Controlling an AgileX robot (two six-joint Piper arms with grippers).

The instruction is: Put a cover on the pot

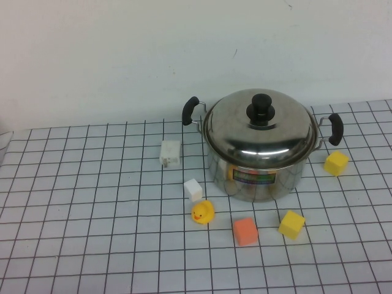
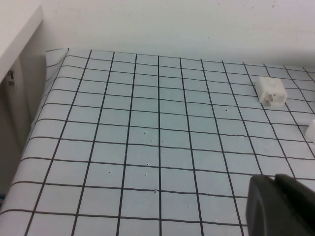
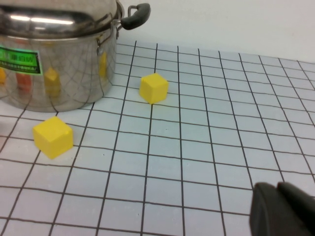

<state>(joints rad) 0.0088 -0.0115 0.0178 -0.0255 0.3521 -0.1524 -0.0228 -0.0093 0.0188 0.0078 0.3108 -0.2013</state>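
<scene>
The shiny steel pot [image 1: 257,174] stands at the back right of the gridded table, with black side handles and a colourful label on its wall. A domed steel lid [image 1: 275,131] with a black knob [image 1: 261,108] rests on top of it. The pot's wall also shows in the right wrist view [image 3: 54,69]. Neither arm shows in the high view. My left gripper [image 2: 275,179] is shut and empty, low over bare table to the left of the pot. My right gripper [image 3: 278,186] is shut and empty, low over the table to the right of the pot.
Around the pot lie a white plug-like block [image 1: 170,153], a small white cube [image 1: 193,189], a yellow duck [image 1: 203,212], an orange cube [image 1: 245,231] and two yellow cubes [image 1: 291,224] [image 1: 335,163]. The table's left edge [image 2: 34,123] shows in the left wrist view.
</scene>
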